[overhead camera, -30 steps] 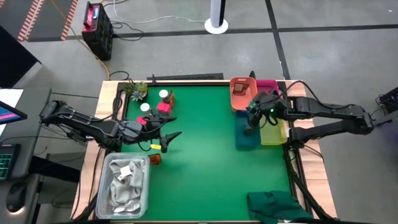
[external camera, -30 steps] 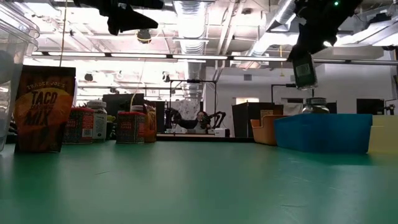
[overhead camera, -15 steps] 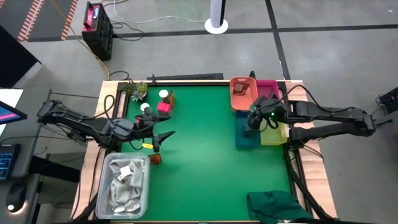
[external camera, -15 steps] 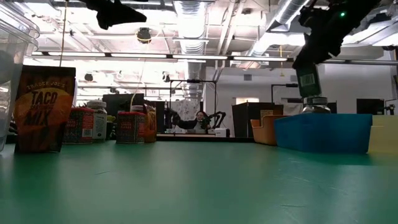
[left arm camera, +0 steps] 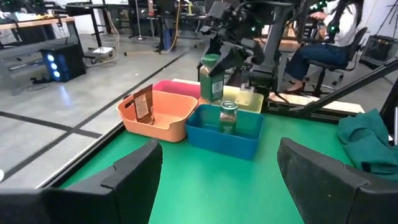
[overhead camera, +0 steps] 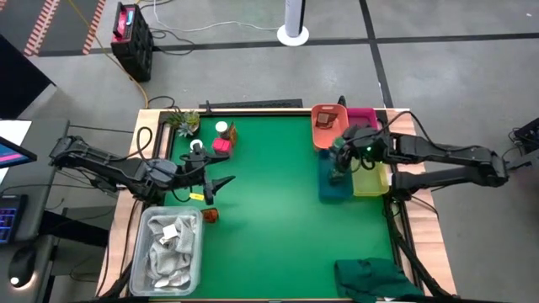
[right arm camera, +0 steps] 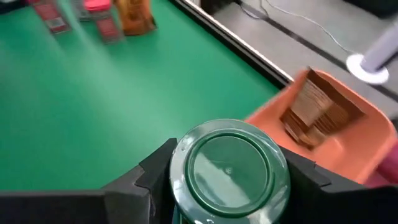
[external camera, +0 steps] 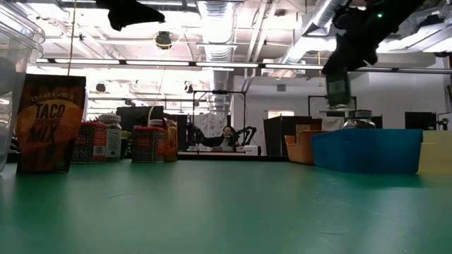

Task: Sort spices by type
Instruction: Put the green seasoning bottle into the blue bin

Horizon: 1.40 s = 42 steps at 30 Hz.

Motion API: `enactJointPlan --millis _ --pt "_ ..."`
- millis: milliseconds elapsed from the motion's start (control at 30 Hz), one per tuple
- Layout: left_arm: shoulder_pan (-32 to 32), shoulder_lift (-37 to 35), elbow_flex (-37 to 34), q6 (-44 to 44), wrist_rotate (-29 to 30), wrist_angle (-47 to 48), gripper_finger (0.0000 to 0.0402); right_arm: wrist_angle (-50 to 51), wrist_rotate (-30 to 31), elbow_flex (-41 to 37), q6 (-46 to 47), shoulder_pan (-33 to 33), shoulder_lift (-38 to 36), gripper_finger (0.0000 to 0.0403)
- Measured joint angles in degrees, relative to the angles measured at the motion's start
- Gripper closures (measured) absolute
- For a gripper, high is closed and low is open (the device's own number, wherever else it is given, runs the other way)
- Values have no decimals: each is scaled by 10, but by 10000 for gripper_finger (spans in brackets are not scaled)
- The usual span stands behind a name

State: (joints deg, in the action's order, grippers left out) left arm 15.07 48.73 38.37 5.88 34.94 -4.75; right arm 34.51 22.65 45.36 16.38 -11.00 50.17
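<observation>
1. We count four bins at the table's right edge: orange bin (overhead camera: 325, 126), pink, yellow, blue bin (overhead camera: 335, 185).
2. Right gripper (overhead camera: 338, 168): jaws gripping one green-capped jar (left arm camera: 211, 78) above the blue bin, which holds one jar (left arm camera: 228, 117).
3. Left gripper (overhead camera: 215, 187): jaws spread, empty, near the left edge.

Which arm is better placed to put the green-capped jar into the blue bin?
The right: its end effector already holds the green-capped jar just above the blue bin. The left end effector is open across the table.
</observation>
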Motion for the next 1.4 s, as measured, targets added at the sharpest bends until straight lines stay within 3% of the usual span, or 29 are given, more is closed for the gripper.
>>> enactJointPlan --millis 433,1133,1400 --pt "0 -2 0 -1 0 12 100 -81 2 -47 1 -8 121 178" --pt "0 -5 0 8 0 14 100 -92 -5 -70 32 -19 211 154" --pt "0 -5 0 4 0 15 100 -88 -37 -70 26 -17 201 145"
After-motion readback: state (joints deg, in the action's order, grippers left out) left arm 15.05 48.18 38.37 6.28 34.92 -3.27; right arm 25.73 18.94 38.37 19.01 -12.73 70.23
